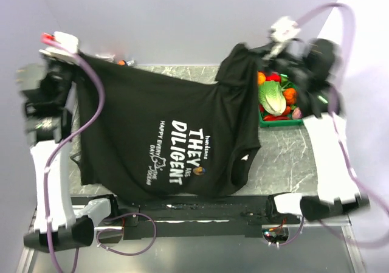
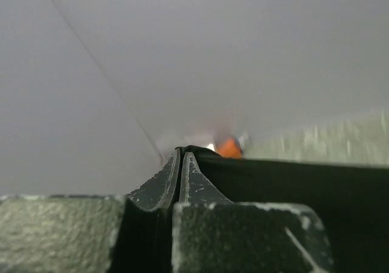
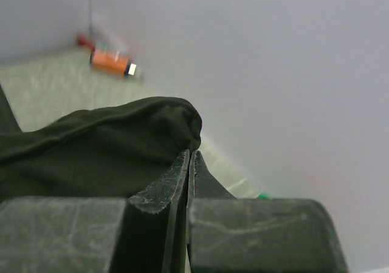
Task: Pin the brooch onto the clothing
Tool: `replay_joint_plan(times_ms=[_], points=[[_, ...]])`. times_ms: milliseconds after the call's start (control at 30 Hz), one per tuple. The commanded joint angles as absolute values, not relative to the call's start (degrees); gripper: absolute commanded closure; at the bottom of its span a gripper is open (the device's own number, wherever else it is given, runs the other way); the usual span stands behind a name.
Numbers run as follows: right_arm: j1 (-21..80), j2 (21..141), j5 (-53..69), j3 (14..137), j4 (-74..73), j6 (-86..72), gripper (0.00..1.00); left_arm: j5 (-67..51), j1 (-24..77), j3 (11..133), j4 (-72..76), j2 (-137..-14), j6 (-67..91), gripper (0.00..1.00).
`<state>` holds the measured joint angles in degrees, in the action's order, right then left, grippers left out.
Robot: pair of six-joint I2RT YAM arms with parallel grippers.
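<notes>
The black T-shirt (image 1: 152,127) with white lettering hangs stretched between my two grippers above the table. A small round orange and blue brooch (image 1: 201,170) sits on the chest beside the lettering. My left gripper (image 1: 78,55) is shut on the shirt's far left corner; the left wrist view shows its tips (image 2: 181,154) pinched on black fabric (image 2: 292,188). My right gripper (image 1: 258,49) is shut on the far right part of the shirt; the right wrist view shows its tips (image 3: 190,154) clamped on a bunched fold (image 3: 121,139).
A green basket (image 1: 298,122) of toy vegetables stands at the back right, partly behind the shirt. A small orange object (image 1: 121,62) lies at the back edge by the wall, also seen in the right wrist view (image 3: 110,63). The marble table (image 1: 292,157) shows at the right.
</notes>
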<state>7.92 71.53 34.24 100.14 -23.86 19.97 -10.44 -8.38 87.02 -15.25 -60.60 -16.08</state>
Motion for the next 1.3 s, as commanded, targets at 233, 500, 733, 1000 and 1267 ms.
replay_joint_plan(times_ms=[233, 500, 733, 1000, 1267], points=[[18.89, 96.3, 32.09, 93.59, -13.01, 36.21, 1.0, -13.71, -8.7, 65.92, -4.49, -75.46, -20.21, 0.99], [21.53, 121.77, 20.49, 114.12, -10.46, 41.3, 1.0, -10.38, -10.46, 74.26, -5.62, -93.32, -19.6, 0.99], [22.32, 135.25, 8.09, 127.79, -3.35, 40.34, 1.0, -4.67, -10.81, 81.12, -2.29, -102.56, -19.95, 0.99], [22.85, 141.5, 0.09, 132.1, 6.33, 41.4, 1.0, -2.28, -10.64, 90.33, 3.69, -109.15, -16.88, 0.99], [23.99, 124.32, 10.98, 116.58, 3.08, 33.32, 0.3, -5.18, -8.26, 92.13, -1.06, -104.08, -11.61, 0.49]])
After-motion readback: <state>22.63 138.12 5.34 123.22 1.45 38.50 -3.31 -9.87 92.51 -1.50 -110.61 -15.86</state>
